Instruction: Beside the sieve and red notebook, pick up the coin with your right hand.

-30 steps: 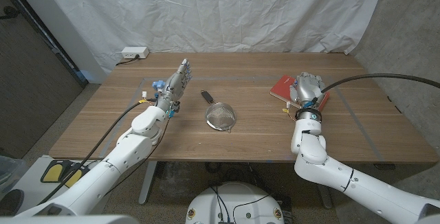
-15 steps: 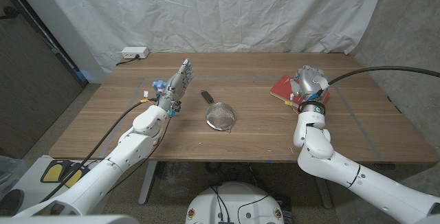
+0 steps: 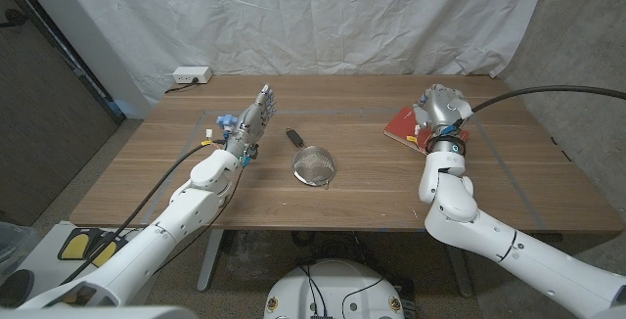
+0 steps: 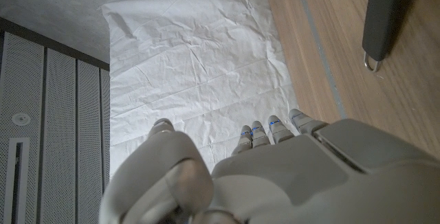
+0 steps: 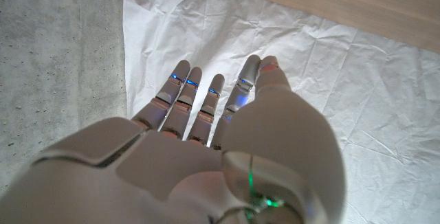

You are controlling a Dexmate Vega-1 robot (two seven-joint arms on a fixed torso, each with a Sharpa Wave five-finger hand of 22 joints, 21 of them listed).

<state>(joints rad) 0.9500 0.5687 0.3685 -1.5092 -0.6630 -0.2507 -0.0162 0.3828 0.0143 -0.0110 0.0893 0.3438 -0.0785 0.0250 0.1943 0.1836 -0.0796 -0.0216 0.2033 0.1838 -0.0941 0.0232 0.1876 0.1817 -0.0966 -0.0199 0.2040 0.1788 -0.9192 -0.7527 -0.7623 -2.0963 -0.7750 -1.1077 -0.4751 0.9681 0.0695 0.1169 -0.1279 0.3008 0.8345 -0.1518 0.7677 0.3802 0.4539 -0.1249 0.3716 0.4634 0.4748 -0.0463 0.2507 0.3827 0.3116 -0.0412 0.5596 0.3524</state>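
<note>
The metal sieve (image 3: 315,166) lies mid-table, its dark handle (image 4: 383,14) pointing to the far left. The red notebook (image 3: 398,126) lies at the far right, partly hidden by my right hand (image 3: 437,113), which hovers over it. In the right wrist view this hand (image 5: 206,155) points at the white backdrop with its fingers stretched side by side and the thumb (image 5: 271,69) against the nearest finger. Whether the coin sits between them is hidden. My left hand (image 3: 249,123) stands left of the sieve, fingers up and apart, holding nothing.
A white power strip (image 3: 191,75) sits at the table's far left corner. A white cloth backdrop (image 3: 323,16) hangs behind the table. Bare wood stretches between the sieve and the notebook and along the front edge.
My right hand has risen from the notebook and tilted its fingers up toward the backdrop. The left hand, sieve and notebook have stayed put.
</note>
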